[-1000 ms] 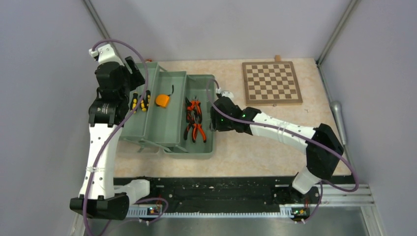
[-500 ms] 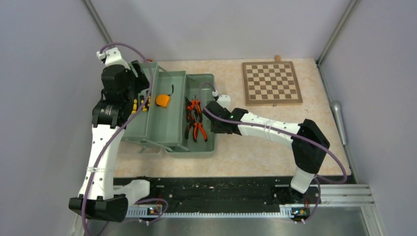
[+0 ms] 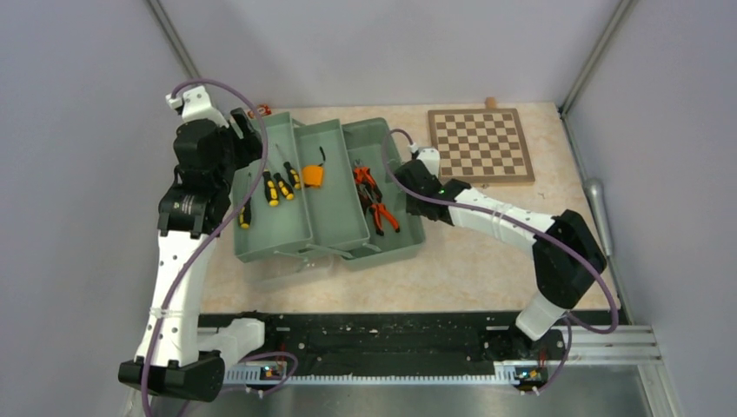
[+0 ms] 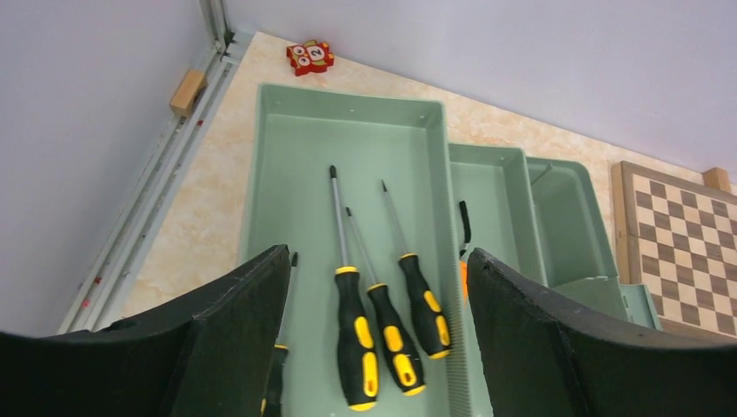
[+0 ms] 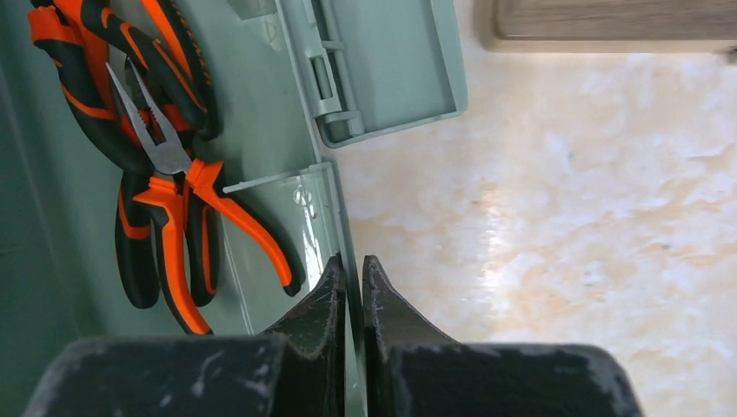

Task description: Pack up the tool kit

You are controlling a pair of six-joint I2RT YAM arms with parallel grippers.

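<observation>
The pale-green toolbox (image 3: 339, 221) lies spread open in three trays, turned at a slant. Several yellow-black screwdrivers (image 3: 276, 187) rest in its left tray, the orange tape measure (image 3: 313, 175) in the middle one, and orange-handled pliers (image 3: 375, 201) in the right one. My right gripper (image 5: 354, 265) is shut on the thin right wall of the toolbox (image 5: 335, 200), beside the pliers (image 5: 165, 174). My left gripper (image 4: 378, 252) hangs open above the screwdrivers (image 4: 382, 330), with nothing between its fingers.
A wooden chessboard (image 3: 480, 146) lies at the back right, close to the toolbox's far corner. A small red block (image 4: 310, 57) and a wooden block (image 4: 189, 91) sit by the back left wall. A grey metal cylinder (image 3: 598, 204) lies along the right edge.
My right gripper closed on the toolbox's right wall. The box has slid to the right and turned, its near end swung further right. The left arm shifted only slightly.
</observation>
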